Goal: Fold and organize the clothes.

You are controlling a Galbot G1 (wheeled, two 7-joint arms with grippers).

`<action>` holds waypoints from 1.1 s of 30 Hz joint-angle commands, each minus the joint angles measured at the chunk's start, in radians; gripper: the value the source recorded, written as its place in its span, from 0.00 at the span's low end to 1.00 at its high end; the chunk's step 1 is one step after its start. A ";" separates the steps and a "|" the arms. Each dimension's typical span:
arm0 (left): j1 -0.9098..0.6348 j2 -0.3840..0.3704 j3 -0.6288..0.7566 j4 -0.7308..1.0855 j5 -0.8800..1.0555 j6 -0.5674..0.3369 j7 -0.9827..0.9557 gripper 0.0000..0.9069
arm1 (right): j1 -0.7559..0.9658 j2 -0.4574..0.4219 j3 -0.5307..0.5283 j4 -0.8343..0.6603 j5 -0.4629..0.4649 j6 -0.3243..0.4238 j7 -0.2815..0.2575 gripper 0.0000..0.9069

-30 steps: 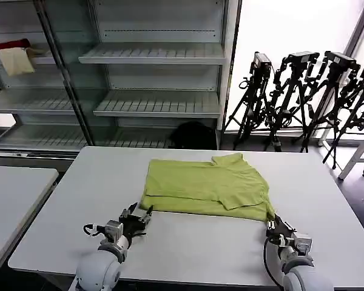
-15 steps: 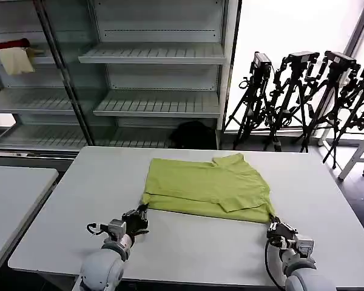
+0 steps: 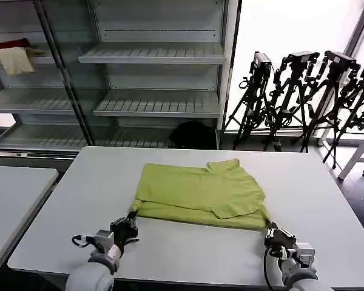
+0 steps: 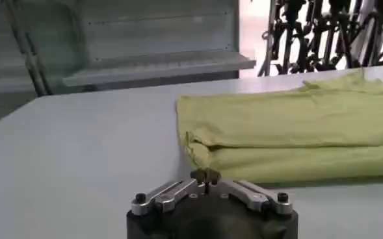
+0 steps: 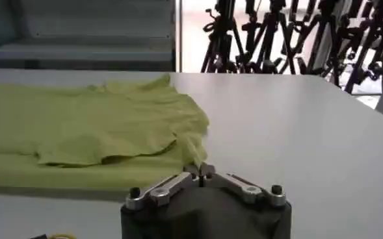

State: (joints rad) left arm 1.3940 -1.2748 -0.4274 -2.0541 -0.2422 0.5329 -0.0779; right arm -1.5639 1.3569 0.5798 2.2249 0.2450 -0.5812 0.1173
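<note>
The lime-green T-shirt lies approx. mid-bench on the grey bench, already doubled over: a thick folded edge runs along the near side, w/ a sleeve flap and collar area showing toward the far right. No printed graphic shows on the upper face.

Left claw sits low on the bench at the shirt's near-left corner. In the left wrist view the left claw's tips are pressed together, just in front of the folded edge; a bit of cloth is caught between them.

Right claw is at the near-right corner. In the right wrist view the right claw is also pressed together, right up against the corner of the fabric. It is pinching the very tip of the corner.

Judgement: step in hand is a drag of the shirt toward the near left, w/ both claws holding the two near corners. The shirt is part-folded, not yet a compact packet.

Next move prob. calls for finishing the drag evenly, then opening both claws cleanly so the layers don't slide apart or the sleeve flap spill out.
</note>
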 commanded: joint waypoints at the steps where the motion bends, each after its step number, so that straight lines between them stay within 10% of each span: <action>1: 0.304 -0.035 -0.178 -0.250 -0.104 0.013 -0.050 0.00 | -0.096 0.002 -0.104 0.092 -0.020 0.000 0.060 0.00; 12: 0.380 -0.058 -0.245 -0.300 -0.145 0.043 -0.073 0.01 | -0.164 -0.004 -0.206 0.126 -0.082 0.000 0.069 0.00; 13: 0.380 -0.058 -0.248 -0.300 -0.147 0.043 -0.073 0.29 | -0.169 -0.007 -0.208 0.130 -0.083 0.000 0.066 0.00; 14: 0.374 -0.058 -0.250 -0.297 -0.147 0.043 -0.075 1.00 | -0.171 -0.009 -0.212 0.135 -0.085 -0.001 0.067 0.33; 15: 0.368 -0.057 -0.249 -0.294 -0.143 0.044 -0.080 1.00 | -0.175 -0.008 -0.217 0.142 -0.092 -0.001 0.064 1.00; 33: 0.268 -0.070 -0.337 -0.289 -0.158 0.029 -0.071 1.00 | -0.109 0.012 -0.153 0.211 -0.164 0.000 0.091 1.00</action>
State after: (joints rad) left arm 1.7026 -1.3429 -0.6930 -2.3306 -0.3606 0.5704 -0.1657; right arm -1.7235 1.3664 0.4072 2.4093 0.1180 -0.5816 0.2061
